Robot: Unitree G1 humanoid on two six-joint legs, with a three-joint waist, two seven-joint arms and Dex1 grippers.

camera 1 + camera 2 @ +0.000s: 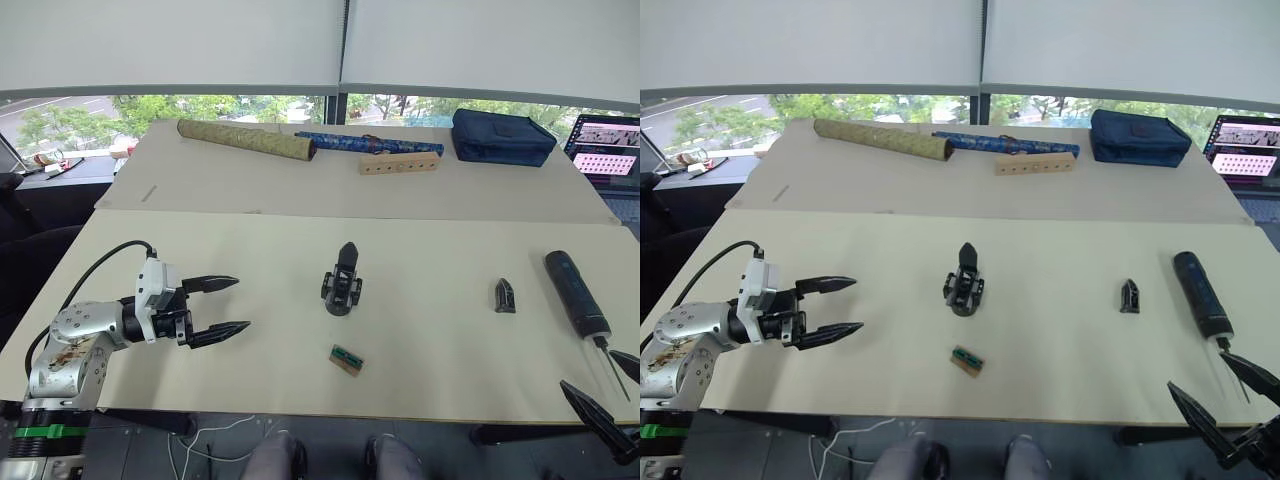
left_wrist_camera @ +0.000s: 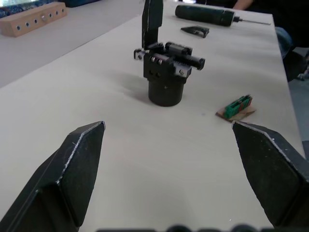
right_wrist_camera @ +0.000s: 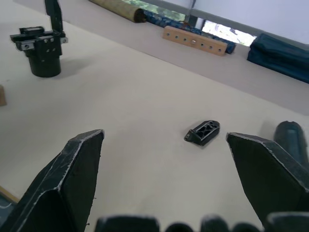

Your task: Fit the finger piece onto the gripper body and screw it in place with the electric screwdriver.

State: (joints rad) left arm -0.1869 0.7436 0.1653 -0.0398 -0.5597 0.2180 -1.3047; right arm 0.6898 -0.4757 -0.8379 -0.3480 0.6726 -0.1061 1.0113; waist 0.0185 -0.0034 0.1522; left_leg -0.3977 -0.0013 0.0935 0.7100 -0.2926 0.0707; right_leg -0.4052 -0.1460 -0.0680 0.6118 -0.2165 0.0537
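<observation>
Left gripper [image 1: 230,306] hovers low over the near-left part of the table [image 1: 450,360], its two black fingers spread wide apart, nothing between them. Right gripper [image 1: 1222,400] sits at the near-right edge of the table, fingers likewise parted and empty.

Gripper body [image 1: 342,281]: small black block, round chunky base, standing upright mid-table. One pointed black finger rises straight up from one side of its top; the other side shows a bare toothed rail with small screws, seen in the left wrist view [image 2: 166,72]. It stands to the right of the left gripper, well apart, roughly in line with where those fingers point.

Finger piece [image 1: 505,295]: small black wedge, pointed at one end, with open ribbing on its face. It lies flat on the table, between the gripper body and the electric screwdriver, just beyond the right gripper and apart from it.

Electric screwdriver [image 1: 577,290]: thick dark cylinder lying flat near the right edge, rounded end away from the robot, thin metal bit pointing toward the right gripper. The bit's tip lies close by the right gripper's fingers; contact can't be made out.

Small green-and-tan block [image 1: 346,360] lies near the front edge, just nearer than the gripper body.

Far side of the table: an olive patterned roll [image 1: 245,138], a blue patterned roll [image 1: 365,143], a wooden strip with holes [image 1: 399,163], and a dark blue pouch [image 1: 502,135], closed. A laptop [image 1: 606,149] sits at the far right.
</observation>
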